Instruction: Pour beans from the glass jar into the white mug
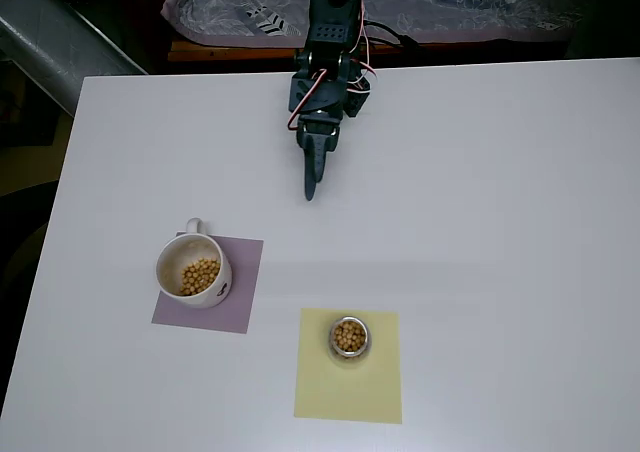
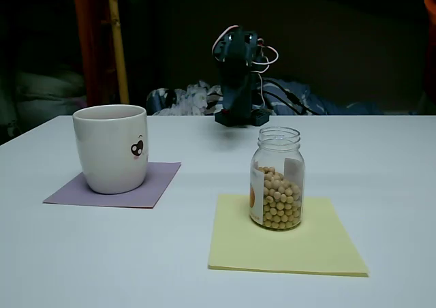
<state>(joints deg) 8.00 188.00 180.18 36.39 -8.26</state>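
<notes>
The white bench (image 1: 500,222) carries two paper squares. In the overhead view, a purple square (image 1: 245,292) lies at the left and a yellow square (image 1: 350,387) lies to its right and nearer the bottom edge of the picture; the two are near each other but do not touch.

The white mug (image 1: 192,270) stands upright on the purple square, its small loop handle pointing to the far side, toward the arm. Beans (image 1: 201,276) lie in its bottom. In the fixed view the mug (image 2: 110,148) shows a small dark mark on its outer side.

The glass jar (image 2: 277,178) stands upright on the yellow square (image 2: 300,247), open at the top, with a white label with an orange mark on its left side. Tan-yellow beans (image 2: 279,199) fill roughly the lower half of it. From above, the jar (image 1: 350,337) sits in the far half of its square.

The dark arm (image 1: 325,62) reaches in from the far edge of the bench, well apart from both vessels. Its hand (image 1: 314,177) points toward the near side, fingers wide open, holding nothing.
</notes>
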